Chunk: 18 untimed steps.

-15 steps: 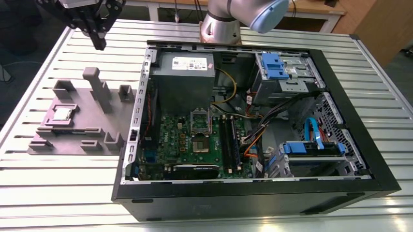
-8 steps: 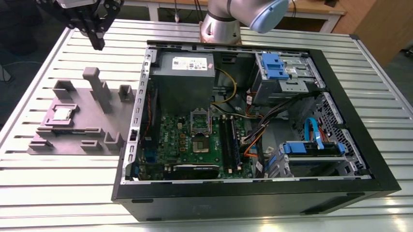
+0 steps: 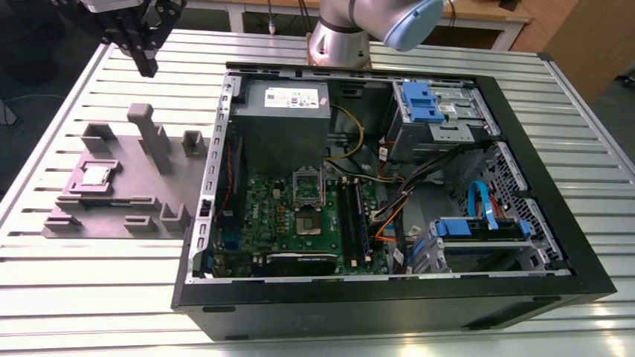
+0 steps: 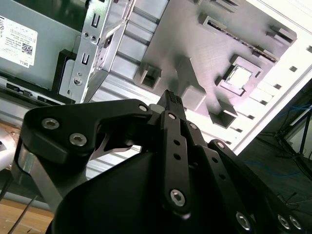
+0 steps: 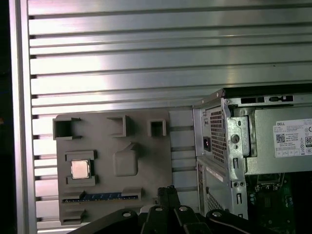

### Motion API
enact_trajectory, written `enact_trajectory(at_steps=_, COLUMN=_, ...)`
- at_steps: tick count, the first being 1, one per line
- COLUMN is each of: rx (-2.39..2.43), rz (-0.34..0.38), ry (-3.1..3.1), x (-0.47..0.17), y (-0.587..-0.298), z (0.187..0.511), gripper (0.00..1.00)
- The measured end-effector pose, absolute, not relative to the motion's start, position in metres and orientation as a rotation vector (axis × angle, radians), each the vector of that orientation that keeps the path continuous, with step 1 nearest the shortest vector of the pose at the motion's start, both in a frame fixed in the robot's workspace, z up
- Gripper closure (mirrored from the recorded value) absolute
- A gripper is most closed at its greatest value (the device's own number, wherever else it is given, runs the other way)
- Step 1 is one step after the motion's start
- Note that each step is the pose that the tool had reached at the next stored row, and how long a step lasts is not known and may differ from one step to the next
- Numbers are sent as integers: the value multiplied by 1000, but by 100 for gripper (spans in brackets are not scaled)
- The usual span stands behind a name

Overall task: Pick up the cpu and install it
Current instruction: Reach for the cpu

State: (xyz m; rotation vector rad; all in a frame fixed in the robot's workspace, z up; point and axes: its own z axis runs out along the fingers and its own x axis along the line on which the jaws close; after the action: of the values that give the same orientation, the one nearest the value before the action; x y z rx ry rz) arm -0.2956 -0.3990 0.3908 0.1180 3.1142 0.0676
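The cpu (image 3: 97,175) is a small silvery square lying flat in a recess of a grey holder (image 3: 149,195) on the slatted table, to the exterior view's left of the open computer case (image 3: 397,178). Both wrist views show the cpu (image 4: 240,75) (image 5: 80,168) in that recess. My gripper (image 3: 147,65) hangs well above the table's far left corner, apart from the holder, with its black fingers together and nothing between them. Its tips (image 4: 170,97) (image 5: 167,191) point towards the holder. Inside the case, the motherboard's socket (image 3: 309,223) lies bare with its metal frame (image 3: 308,184) raised.
The holder carries upright grey blocks (image 3: 149,134) and a blue-green strip (image 5: 102,196) in a slot. A grey power supply box (image 3: 282,111), drive cages with blue parts (image 3: 436,104) and loose cables (image 3: 397,201) fill the case. The arm's base (image 3: 343,37) stands behind the case.
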Motion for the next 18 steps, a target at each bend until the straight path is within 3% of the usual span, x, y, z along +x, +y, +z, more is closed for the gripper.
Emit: enact_trajectory(at_steps=18, rx=118, rz=68, ry=3114, x=-303, y=-399, z=390, gripper=89)
